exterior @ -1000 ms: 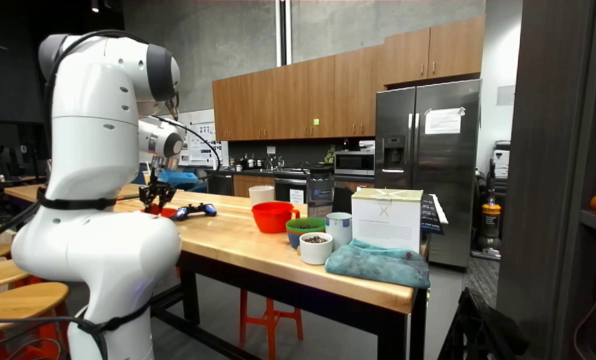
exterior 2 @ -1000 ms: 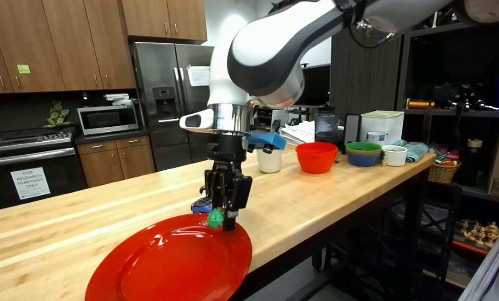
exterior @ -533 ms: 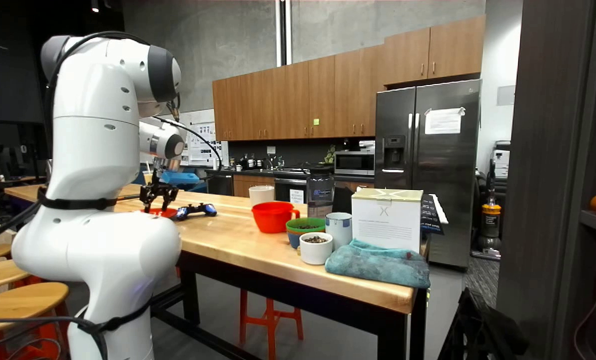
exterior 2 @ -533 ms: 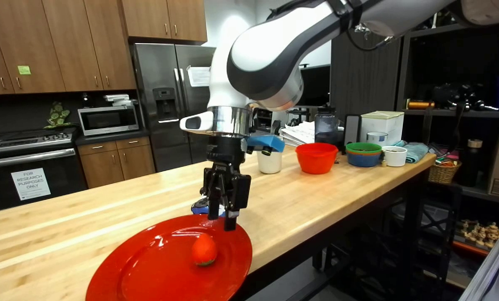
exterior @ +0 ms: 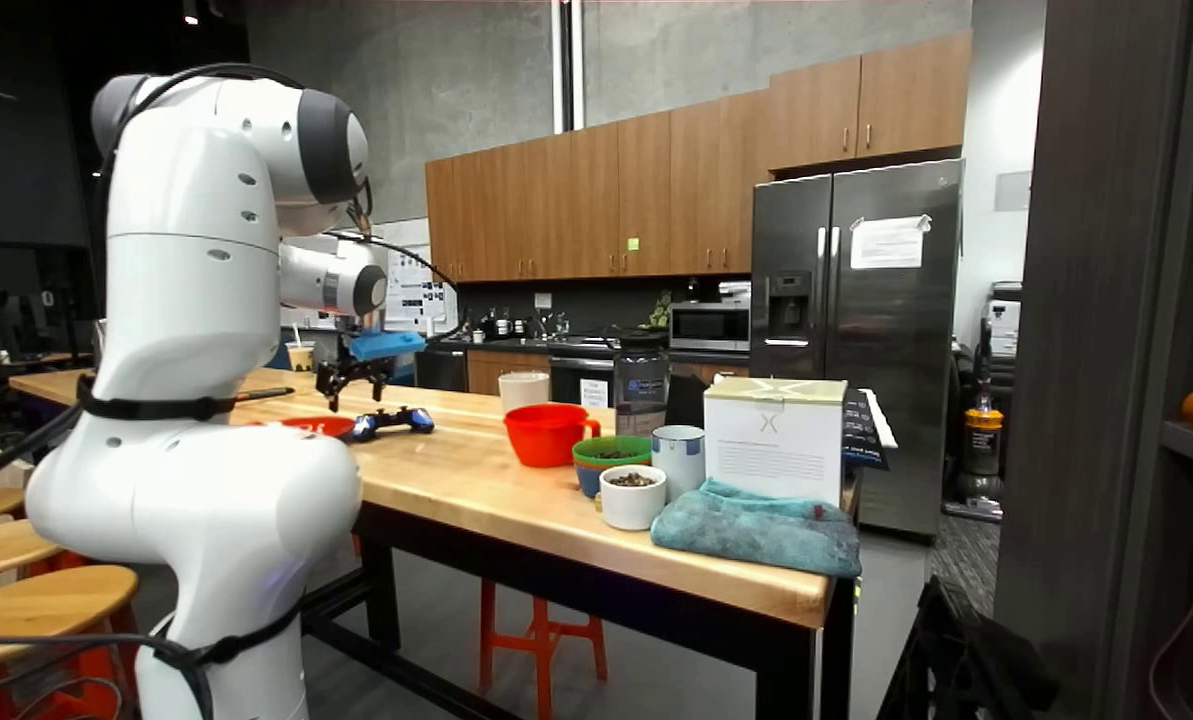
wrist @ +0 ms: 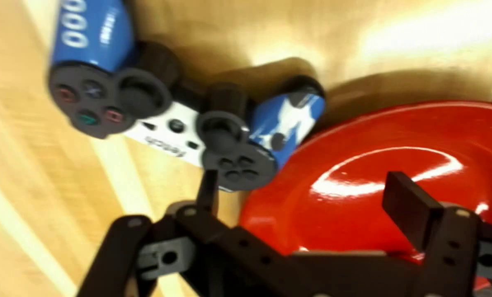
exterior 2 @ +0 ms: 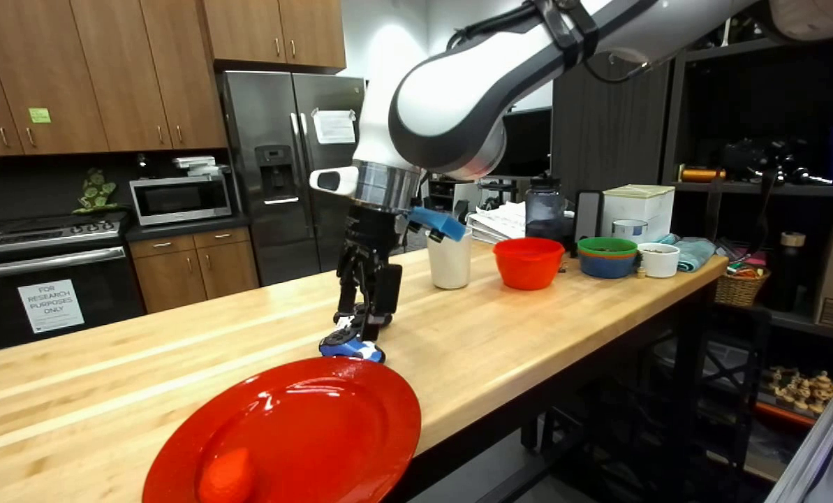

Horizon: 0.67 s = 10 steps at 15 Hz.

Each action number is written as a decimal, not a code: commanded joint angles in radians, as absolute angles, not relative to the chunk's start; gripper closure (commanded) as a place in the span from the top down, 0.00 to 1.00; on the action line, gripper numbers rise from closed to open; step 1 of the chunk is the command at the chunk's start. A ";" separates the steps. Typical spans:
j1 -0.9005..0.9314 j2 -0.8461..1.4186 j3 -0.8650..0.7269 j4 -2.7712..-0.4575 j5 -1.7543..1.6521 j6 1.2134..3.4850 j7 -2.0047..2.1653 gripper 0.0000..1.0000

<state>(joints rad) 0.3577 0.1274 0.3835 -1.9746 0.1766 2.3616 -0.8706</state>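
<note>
My gripper (wrist: 303,181) stands wide open with nothing between its fingers. In the wrist view one fingertip (wrist: 208,189) overlaps the edge of a blue, white and dark grey game controller (wrist: 167,134), and the other is over a shiny red plate (wrist: 344,222). An exterior view puts the gripper (exterior 2: 359,323) above the controller (exterior 2: 350,347), just behind the plate (exterior 2: 332,426); whether it touches the controller I cannot tell. A red strawberry-like fruit (exterior 2: 227,475) lies on the plate's near left part, away from the gripper. The fruit is out of sight in the wrist view.
Farther along the wooden table (exterior 2: 458,363) stand a cream cup (exterior 2: 450,262), a red bowl with a handle (exterior: 544,436), stacked green and blue bowls (exterior 2: 606,256) and a white ramekin (exterior: 633,500). A box (exterior: 774,440) and a teal towel (exterior: 756,530) sit at its end.
The gripper has opened and let go of the fruit, which dropped and rolled across the plate towards the near left. The gripper has risen, tilted and moved off the plate towards the controller.
</note>
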 commanded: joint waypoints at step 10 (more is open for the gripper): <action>0.283 0.046 0.257 -1.968 -0.318 2.353 -0.383 1.00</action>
<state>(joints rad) 0.2889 0.0900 0.2616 -1.9671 -0.2857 2.4485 -0.4432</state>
